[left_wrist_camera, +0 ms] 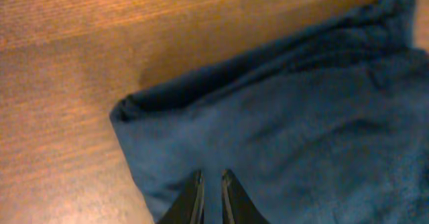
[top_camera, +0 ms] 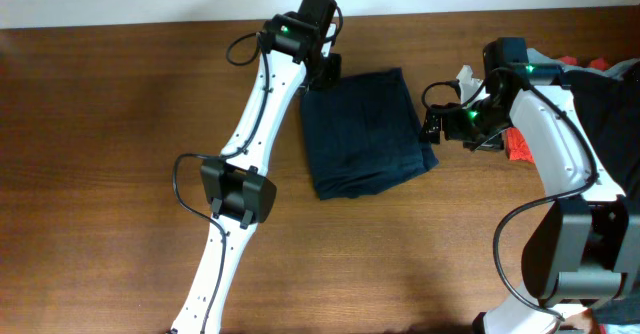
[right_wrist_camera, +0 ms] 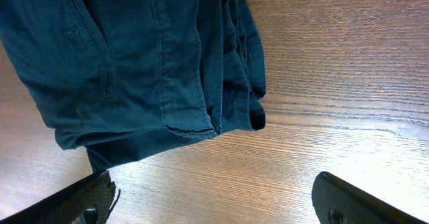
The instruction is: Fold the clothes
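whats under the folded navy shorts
Only the wooden table shows around the navy shorts; the right wrist view shows stacked fabric layers at their edge. Anything beneath is covered.

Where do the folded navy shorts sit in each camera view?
Overhead: the navy shorts lie just right of centre.
Left wrist: navy shorts fill the right and lower frame.
Right wrist: navy shorts take the upper left.
Shared landmark: the brown wooden table under them, seen in all three views.

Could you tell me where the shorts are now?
In the overhead view, the shorts lie folded near the middle of the table, between the left gripper at their far-left corner and the right gripper at their right edge.
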Controlling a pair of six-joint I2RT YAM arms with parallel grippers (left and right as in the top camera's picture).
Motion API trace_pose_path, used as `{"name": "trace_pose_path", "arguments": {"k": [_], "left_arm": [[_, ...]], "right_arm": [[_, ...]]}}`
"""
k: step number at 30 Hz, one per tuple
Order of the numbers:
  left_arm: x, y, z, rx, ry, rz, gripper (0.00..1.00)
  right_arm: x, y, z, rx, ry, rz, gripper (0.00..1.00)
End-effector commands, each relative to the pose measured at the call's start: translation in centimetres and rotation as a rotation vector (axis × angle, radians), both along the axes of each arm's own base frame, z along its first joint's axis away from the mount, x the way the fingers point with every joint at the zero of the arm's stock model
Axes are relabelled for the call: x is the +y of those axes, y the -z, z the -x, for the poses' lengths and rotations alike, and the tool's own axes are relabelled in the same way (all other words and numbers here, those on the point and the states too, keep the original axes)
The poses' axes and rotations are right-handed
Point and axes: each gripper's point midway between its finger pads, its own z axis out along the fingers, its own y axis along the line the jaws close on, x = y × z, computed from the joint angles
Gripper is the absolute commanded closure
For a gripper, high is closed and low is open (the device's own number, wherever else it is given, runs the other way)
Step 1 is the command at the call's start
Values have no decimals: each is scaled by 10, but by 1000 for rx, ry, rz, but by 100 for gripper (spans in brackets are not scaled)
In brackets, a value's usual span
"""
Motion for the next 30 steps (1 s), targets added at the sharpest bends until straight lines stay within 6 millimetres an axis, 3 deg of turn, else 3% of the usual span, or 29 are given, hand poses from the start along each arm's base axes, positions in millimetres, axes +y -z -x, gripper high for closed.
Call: {"name": "trace_pose_path", "arguments": {"k": [1,8,11,15,16,18,21,22,26,30], "left_arm": [[13,17,-7,-16,-16,-96,89],[33,70,-13,13,-50,-200,90],[36,73,-19,-5,-60,-197,91],[31,35,-28,-78,-65,-162,95],[27,5,-31,-127,-66,-135,94],[26,-29,-30,-173,-69,-112,90],[30,-65,-20,-201,-71,-99,88],[34,-80,-12,-198,-70,-97,100],[30,-88,6,-165,21,-100,100],[40,-68,25,-60,56,-152,100]], "right_arm": [[-3,-3,-2,-11,3,13,1],[-3,-3,-2,-11,3,13,1],[-3,-3,-2,-11,3,13,1],[-3,-3,-2,-11,3,13,1],[-3,-3,-2,-11,3,13,1],[-3,-3,-2,-11,3,13,1],[-3,-3,-2,-10,3,13,1],[-3,-3,-2,-11,3,13,1],[-3,-3,-2,-11,3,13,1],[-3,-3,-2,-10,3,13,1]]}}
